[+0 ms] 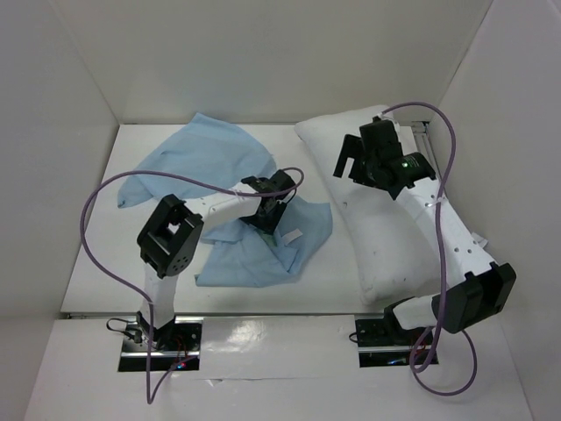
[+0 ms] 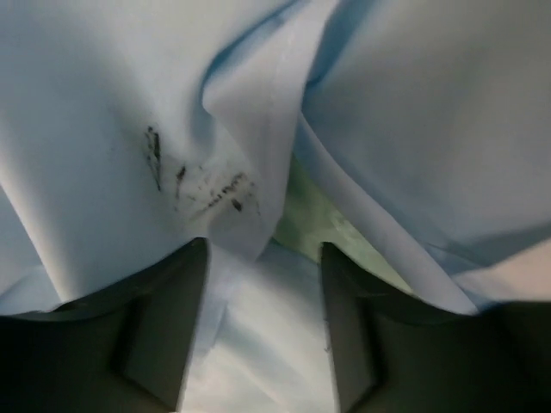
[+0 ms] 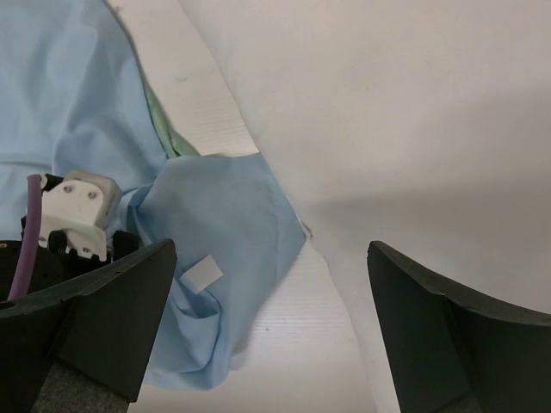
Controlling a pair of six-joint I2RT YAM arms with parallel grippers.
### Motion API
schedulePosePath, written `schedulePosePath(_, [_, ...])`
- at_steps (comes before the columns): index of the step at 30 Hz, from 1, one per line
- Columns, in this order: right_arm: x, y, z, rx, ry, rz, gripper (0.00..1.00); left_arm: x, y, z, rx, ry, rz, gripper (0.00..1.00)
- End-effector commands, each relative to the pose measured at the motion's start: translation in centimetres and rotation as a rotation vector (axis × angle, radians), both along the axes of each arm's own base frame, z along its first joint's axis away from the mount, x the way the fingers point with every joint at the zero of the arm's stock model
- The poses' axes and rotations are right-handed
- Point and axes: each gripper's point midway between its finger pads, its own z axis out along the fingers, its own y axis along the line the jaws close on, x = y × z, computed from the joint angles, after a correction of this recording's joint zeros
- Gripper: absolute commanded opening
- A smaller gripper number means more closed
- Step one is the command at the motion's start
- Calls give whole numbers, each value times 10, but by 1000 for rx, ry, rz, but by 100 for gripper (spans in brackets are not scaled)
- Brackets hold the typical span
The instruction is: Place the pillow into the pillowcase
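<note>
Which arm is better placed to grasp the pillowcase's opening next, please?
Probably left. Its pincer sits down among the pillowcase folds with cloth between its fingers, whereas the right pincer hangs open above the pillow, apart from the cloth.

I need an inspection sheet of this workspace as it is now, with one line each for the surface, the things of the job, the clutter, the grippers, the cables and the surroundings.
Surface: white table, no stains seen.
Job's things: pillow lies at the right, fully outside the pillowcase. The pillowcase is crumpled at left-centre, light blue side up, with its white label showing.
Clutter: nothing seen.
Grippers: left gripper is down on the pillowcase, jaws apart with cloth between them. Right gripper is wide open above the pillow's far end and holds nothing.
Cables: left purple cable loops over the table. Right purple cable arches over the pillow.
Surroundings: white walls on three sides.
</note>
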Motion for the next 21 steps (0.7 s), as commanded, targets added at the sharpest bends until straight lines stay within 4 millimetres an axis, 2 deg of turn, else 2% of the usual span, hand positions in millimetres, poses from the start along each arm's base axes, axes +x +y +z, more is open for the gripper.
schedulePosePath(1, [3, -9, 22, -4, -42, 20, 99, 20, 8, -2, 40, -81, 35, 63])
schedulePosePath(6, [6, -10, 23, 2, -41, 17, 99, 35, 16, 6, 31, -128, 123, 44])
schedulePosePath(8, [6, -9, 23, 2, -40, 31, 99, 41, 22, 8, 17, -126, 145, 44])
schedulePosePath(12, [11, -6, 34, 10, -70, 44, 99, 48, 19, 2, -16, -104, 118, 42])
schedulePosePath(14, [14, -5, 35, 10, -70, 44, 99, 53, 18, 4, -33, -108, 114, 44])
schedulePosePath(17, [15, -8, 35, 3, -71, 41, 99, 53, 16, 7, -59, -93, 94, 53])
schedulePosePath(21, [19, -7, 34, 3, -72, 41, 99, 50, 12, 8, -77, -73, 69, 59])
